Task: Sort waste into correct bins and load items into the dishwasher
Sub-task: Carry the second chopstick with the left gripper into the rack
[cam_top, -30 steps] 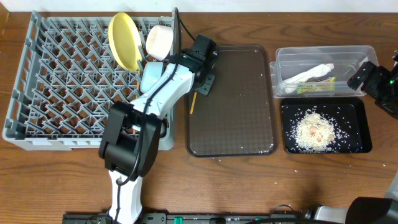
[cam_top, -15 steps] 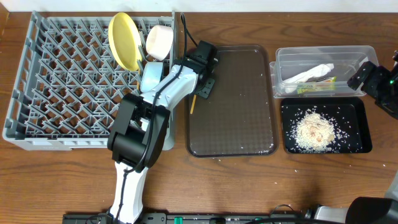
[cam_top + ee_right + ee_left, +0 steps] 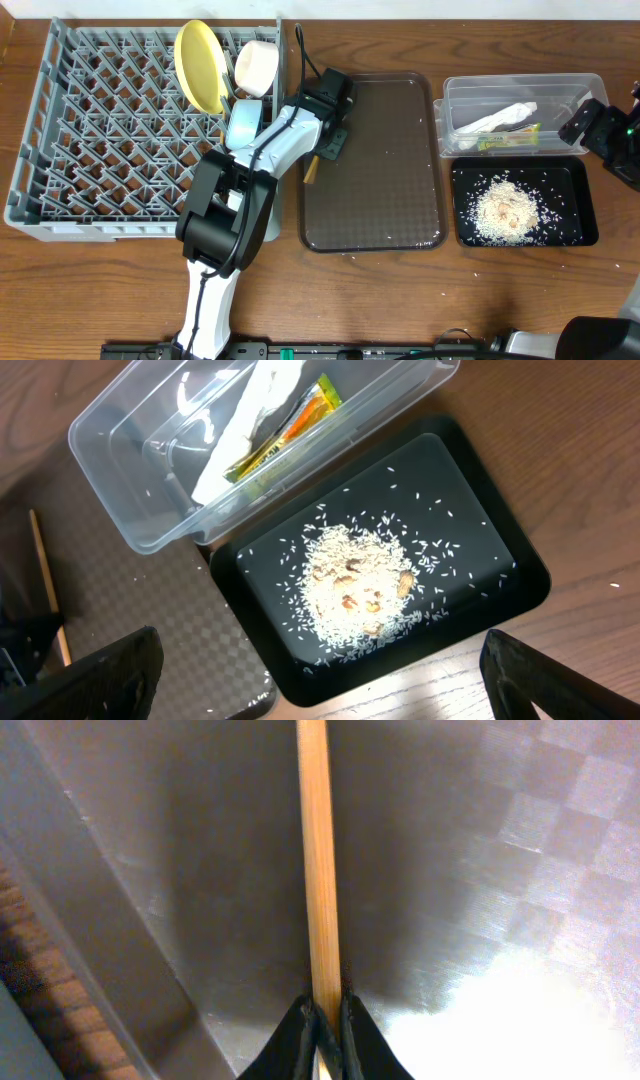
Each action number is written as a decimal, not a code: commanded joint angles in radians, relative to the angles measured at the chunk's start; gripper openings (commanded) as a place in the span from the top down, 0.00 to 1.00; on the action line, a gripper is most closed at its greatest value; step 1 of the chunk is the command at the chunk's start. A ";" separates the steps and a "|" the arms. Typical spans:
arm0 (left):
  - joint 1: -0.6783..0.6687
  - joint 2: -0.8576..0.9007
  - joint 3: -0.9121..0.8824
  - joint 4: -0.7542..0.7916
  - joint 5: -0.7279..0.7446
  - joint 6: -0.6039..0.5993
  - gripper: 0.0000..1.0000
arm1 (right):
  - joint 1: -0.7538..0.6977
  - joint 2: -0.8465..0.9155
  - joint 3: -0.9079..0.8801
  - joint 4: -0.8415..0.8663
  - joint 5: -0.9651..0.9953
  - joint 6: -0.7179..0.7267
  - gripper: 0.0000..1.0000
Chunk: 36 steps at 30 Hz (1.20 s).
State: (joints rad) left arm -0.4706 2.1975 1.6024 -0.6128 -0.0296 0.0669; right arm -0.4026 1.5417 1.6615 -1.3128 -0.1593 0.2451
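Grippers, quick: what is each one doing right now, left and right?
Left gripper: closed, holding a wooden chopstick.
Right gripper: open, holding nothing.

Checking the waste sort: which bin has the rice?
The shallow black tray, with a rice pile in its middle. The clear tub beside it holds a wrapper and white paper.

Overhead view reads evenly bright to me. Left wrist: soft focus, white glare on tray below-right of chopstick, dark shadow flanking it.
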 commanded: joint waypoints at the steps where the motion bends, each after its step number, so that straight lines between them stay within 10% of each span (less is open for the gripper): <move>1: -0.007 0.037 -0.004 -0.032 -0.004 -0.028 0.92 | -0.003 -0.018 0.011 -0.001 0.005 0.009 0.01; 21: 0.197 -0.592 0.021 -0.350 -0.135 -0.060 0.92 | -0.003 -0.018 0.011 -0.001 0.005 0.009 0.01; 36: 0.408 -0.461 -0.076 -0.370 -0.174 0.071 0.92 | -0.003 -0.018 0.011 -0.001 0.005 0.009 0.01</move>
State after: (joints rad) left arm -0.0784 1.6970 1.5345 -0.9836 -0.1883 0.1112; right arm -0.4026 1.5417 1.6615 -1.3128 -0.1589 0.2451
